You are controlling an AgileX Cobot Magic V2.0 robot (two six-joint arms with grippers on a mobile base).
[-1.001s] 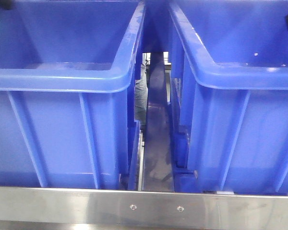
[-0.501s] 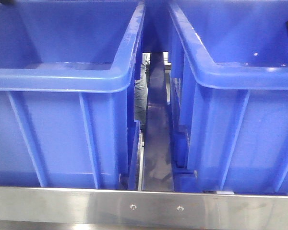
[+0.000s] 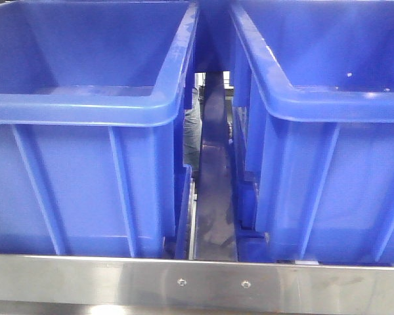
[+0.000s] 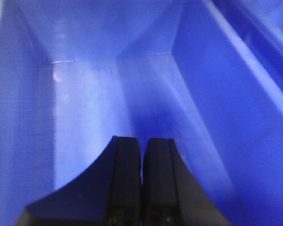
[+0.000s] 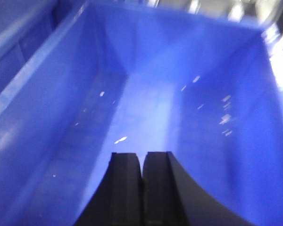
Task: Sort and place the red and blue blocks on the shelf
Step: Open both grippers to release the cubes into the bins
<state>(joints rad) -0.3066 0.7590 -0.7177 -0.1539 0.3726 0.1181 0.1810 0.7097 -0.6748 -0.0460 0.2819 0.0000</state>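
**Inspector:** State of the fingers?

**Assessor:** Left fingers [image 4: 142,179] clenched on nothing; right fingers [image 5: 142,183] the same. Each hangs over a blue bin: left bin [image 4: 99,99], right bin [image 5: 146,108].

**Inspector:** The blocks?

**Assessor:** Neither block in view; both bin floors ahead look bare.

**Inspector:** Risks?

**Assessor:** Likely wall strikes when withdrawing. Beyond, the shelf rail [image 3: 197,283] fronts both bins.

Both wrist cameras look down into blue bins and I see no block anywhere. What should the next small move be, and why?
Probably lift both arms up and back out of the bins. The left gripper and right gripper are each shut with nothing between the fingers, above bare bin floors. No red or blue block shows in any view, so the next pick likely lies elsewhere.
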